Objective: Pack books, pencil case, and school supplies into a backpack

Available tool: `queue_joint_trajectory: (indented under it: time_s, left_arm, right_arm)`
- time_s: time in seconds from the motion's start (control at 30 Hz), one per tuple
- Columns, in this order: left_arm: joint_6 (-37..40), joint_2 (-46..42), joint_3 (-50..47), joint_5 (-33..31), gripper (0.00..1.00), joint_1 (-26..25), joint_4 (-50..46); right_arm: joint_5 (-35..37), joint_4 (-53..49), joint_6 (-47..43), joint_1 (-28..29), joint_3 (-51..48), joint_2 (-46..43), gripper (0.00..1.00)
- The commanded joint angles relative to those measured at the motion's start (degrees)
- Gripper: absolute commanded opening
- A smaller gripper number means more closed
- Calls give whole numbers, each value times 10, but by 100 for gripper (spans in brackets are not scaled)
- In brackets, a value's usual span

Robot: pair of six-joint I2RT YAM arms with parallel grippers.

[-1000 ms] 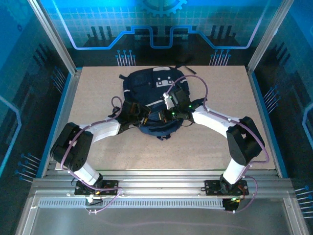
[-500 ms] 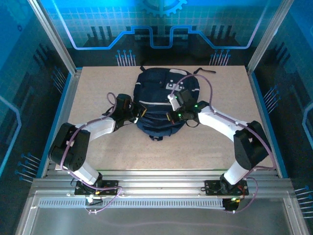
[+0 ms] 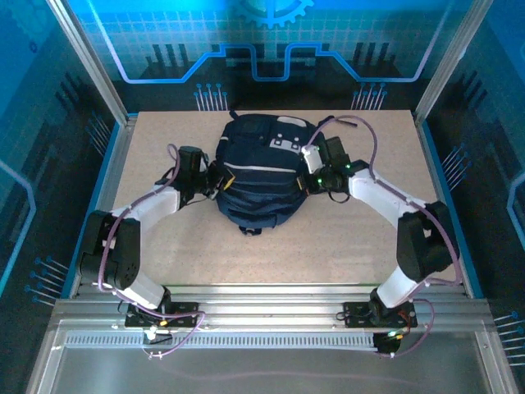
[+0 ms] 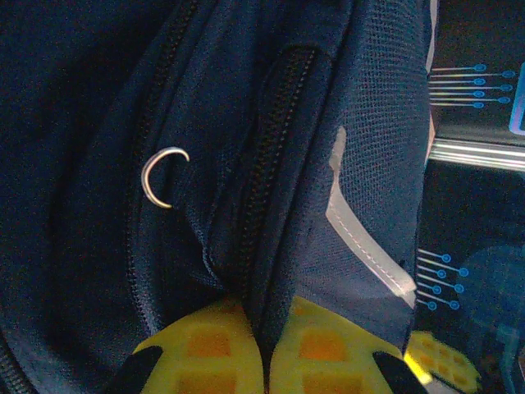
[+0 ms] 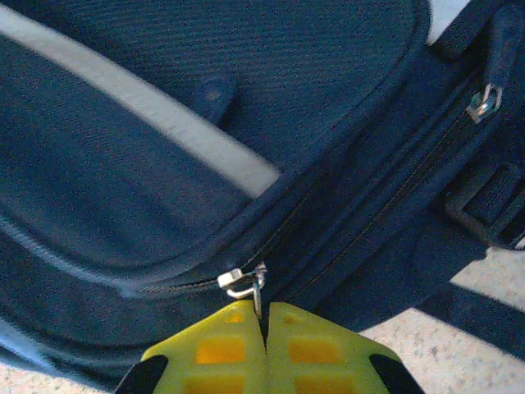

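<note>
From above, we see the backpack (image 3: 261, 168) lying toward the far middle of the speckled beige bench (image 3: 205, 246), with blue-lit panels (image 3: 262, 41) around. At the left wrist, the left gripper (image 4: 264, 353) pinches a fold of navy backpack fabric. At the right wrist, the right gripper (image 5: 265, 341) is clamped on a metal zip pull (image 5: 244, 283).
</note>
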Motion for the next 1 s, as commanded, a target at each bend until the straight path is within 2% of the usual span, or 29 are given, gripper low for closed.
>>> queue_joint_trajectory:
  time_s: [0.0, 0.03, 0.07, 0.17, 0.37, 0.47, 0.57, 0.67, 0.73, 0.8, 0.83, 0.87, 0.93, 0.97]
  left_arm:
    - [66, 1, 43, -45, 6, 80, -43]
    - [65, -1, 45, -40, 13, 82, -44]
    - [57, -6, 44, -36, 23, 80, -45]
    - [10, -29, 24, -13, 30, 71, -18]
    - [-82, -103, -39, -47, 72, 12, -11]
    - [-138, -125, -76, -74, 81, -33, 2]
    - [-203, -128, -111, -95, 82, -68, 47]
    - [-219, -110, -111, -115, 83, -87, 71]
    - [-218, -91, -105, -125, 82, -90, 87]
    - [-215, -72, -101, -136, 74, -90, 105]
    - [-211, -64, -100, -142, 63, -91, 114]
    - [-205, -55, -102, -145, 41, -90, 128]
    - [-197, -42, -102, -143, 7, -87, 150]
    - [-195, -36, -102, -140, 0, -85, 150]
  right_arm:
    - [39, -45, -14, -48, 51, 25, 0]
    - [24, -45, -15, -40, 54, 25, 0]
    - [13, -47, -12, -29, 58, 25, 0]
    - [-37, -48, 12, 6, 63, 22, 0]
    - [-66, -3, 60, 100, 69, 25, 0]
    - [-73, 3, 66, 135, 97, 43, 0]
    - [-88, -5, 59, 163, 133, 63, 0]
    - [-93, -17, 48, 184, 155, 78, 0]
    - [-94, -21, 48, 190, 156, 83, 0]
    - [-103, -22, 53, 192, 148, 81, 0]
    - [-104, -20, 55, 193, 141, 78, 0]
    - [-102, -18, 53, 193, 132, 73, 0]
    - [-77, -23, 40, 193, 113, 62, 0]
    - [-53, -32, 25, 190, 105, 56, 0]
